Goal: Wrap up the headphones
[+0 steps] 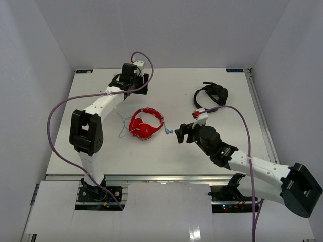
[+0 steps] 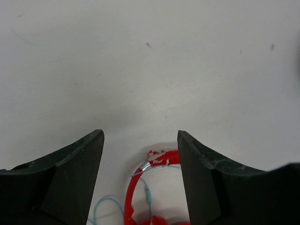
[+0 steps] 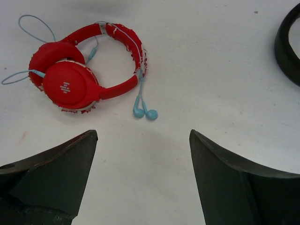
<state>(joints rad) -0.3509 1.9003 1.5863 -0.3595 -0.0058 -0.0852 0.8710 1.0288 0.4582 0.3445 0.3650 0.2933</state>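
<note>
**A:** Top cam: the headphones (image 1: 146,123) lie mid table (image 1: 101,151). The left gripper (image 1: 132,81) is spread wide on their far side, the right gripper (image 1: 180,132) gapes just right of them, and neither touches anything.

**B:** Left wrist: jaws parted and empty, headband (image 2: 140,169) peeking below. Right wrist: also wide and empty. The earcup (image 3: 82,91) has a white bar logo (image 3: 65,86).

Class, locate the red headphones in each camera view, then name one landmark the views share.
Top external: red headphones near the picture's centre.
Left wrist: bottom centre, cropped by the edge.
Right wrist: upper left, fully visible.
Shared landmark: their pale blue cable.
</note>
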